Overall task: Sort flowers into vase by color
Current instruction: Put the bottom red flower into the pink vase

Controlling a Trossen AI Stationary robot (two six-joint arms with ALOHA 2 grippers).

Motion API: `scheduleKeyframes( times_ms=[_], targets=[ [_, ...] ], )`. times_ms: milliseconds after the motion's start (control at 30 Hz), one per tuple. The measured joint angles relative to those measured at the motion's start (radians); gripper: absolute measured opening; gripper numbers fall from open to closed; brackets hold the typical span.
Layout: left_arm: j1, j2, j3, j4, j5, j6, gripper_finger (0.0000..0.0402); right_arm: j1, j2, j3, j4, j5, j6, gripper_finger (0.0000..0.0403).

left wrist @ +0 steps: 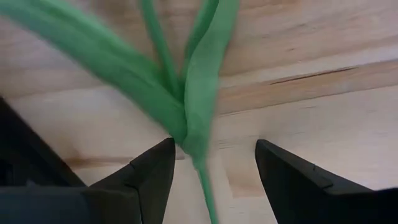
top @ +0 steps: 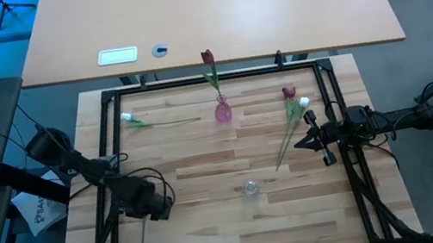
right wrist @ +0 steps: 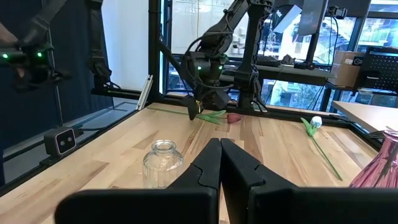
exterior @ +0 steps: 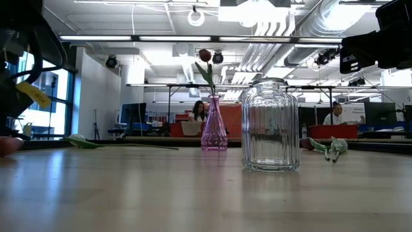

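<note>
The wooden desk (top: 217, 235) carries everything, framed by a dark rail. The left arm reaches in low over the desk's left side, and its gripper (left wrist: 213, 163) has its jaws parted around the green stem and leaves of a flower (left wrist: 186, 93) lying flat on the wood; the fingers (left wrist: 152, 168) stand either side of the stem without pinching it. The right wrist view shows this same gripper (right wrist: 198, 111) down at the desk with a dark red head (right wrist: 232, 117) just beside it. The right arm waits at the desk's right edge, its gripper (top: 313, 134) lifted clear of the wood and its jaws pressed together on nothing.

A pink vase (top: 222, 112) stands upright at the far middle of the desk, holding one red tulip (top: 207, 57). A clear ribbed glass jar (exterior: 270, 125) stands nearer the front, at centre, with nothing in it. A white tulip (top: 155, 121) lies on the far left of the desk. On the right, a red tulip (top: 289, 92) and a white one (top: 304, 102) lie together, stems crossing, just beside the right gripper.
</note>
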Motion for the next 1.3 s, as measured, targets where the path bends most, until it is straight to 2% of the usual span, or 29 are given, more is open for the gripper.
scheduleKeyframes(
  times_ms=[133, 200, 267, 400, 433, 567, 633, 700, 767, 833, 900, 933, 1000, 1067, 1167, 1300],
  targets=[
    [0.000, 0.016, -0.015, 0.012, -0.003, 0.024, 0.0213, 0.000, 0.000, 0.000, 0.000, 0.000, 0.000, 0.0001],
    [-0.001, 0.009, -0.018, 0.020, -0.023, 0.045, 0.0197, 0.000, 0.000, 0.000, 0.000, 0.003, 0.000, 0.0001],
    [-0.001, -0.004, -0.023, 0.036, -0.046, 0.068, 0.0160, 0.000, 0.000, 0.000, 0.000, 0.003, 0.000, 0.0001],
    [-0.003, -0.057, -0.029, 0.085, -0.140, 0.118, 0.0034, 0.000, 0.000, 0.000, 0.000, 0.003, 0.000, 0.0001],
    [-0.003, -0.081, -0.031, 0.091, -0.180, 0.124, 0.0018, 0.000, 0.000, 0.000, 0.000, 0.003, 0.000, 0.0001],
    [0.028, -0.211, -0.027, 0.085, -0.499, 0.194, 0.0009, 0.000, 0.000, 0.000, 0.000, 0.003, 0.000, 0.0001],
    [0.049, -0.296, -0.009, 0.092, -0.644, 0.305, 0.0004, 0.000, 0.000, 0.000, 0.000, 0.002, 0.000, 0.0001],
    [0.096, -0.379, 0.013, 0.169, -0.860, 0.511, 0.0004, 0.000, 0.000, 0.000, 0.000, 0.003, 0.000, 0.0001],
    [0.153, -0.453, 0.023, 0.333, -1.050, 0.803, 0.0003, 0.000, 0.000, 0.000, 0.000, 0.003, 0.000, 0.0001],
    [0.233, -0.503, 0.023, 0.579, -1.132, 1.147, 0.0002, 0.000, 0.000, 0.000, 0.000, 0.002, 0.000, 0.0001],
    [0.343, -0.519, 0.022, 0.837, -1.089, 1.472, 0.0002, 0.000, 0.000, 0.000, 0.000, 0.002, 0.000, 0.0001],
    [0.404, -0.517, 0.022, 0.952, -1.022, 1.609, 0.0001, 0.000, 0.000, 0.000, 0.000, 0.002, 0.000, 0.0001],
    [0.524, -0.488, 0.024, 1.138, -0.842, 1.772, 0.0001, 0.000, 0.000, 0.000, 0.000, 0.002, 0.000, 0.0001],
    [0.638, -0.435, 0.038, 1.224, -0.688, 1.828, 0.0001, 0.000, 0.000, 0.000, 0.000, 0.000, 0.000, 0.0001],
    [0.774, -0.312, 0.085, 1.232, -0.532, 1.816, 0.0001, 0.000, 0.000, 0.000, 0.000, -0.001, 0.000, 0.0001],
    [0.862, -0.154, 0.209, 1.236, -0.366, 1.824, 0.0000, 0.000, 0.000, 0.000, 0.000, -0.001, 0.000, 0.0001]
  ],
)
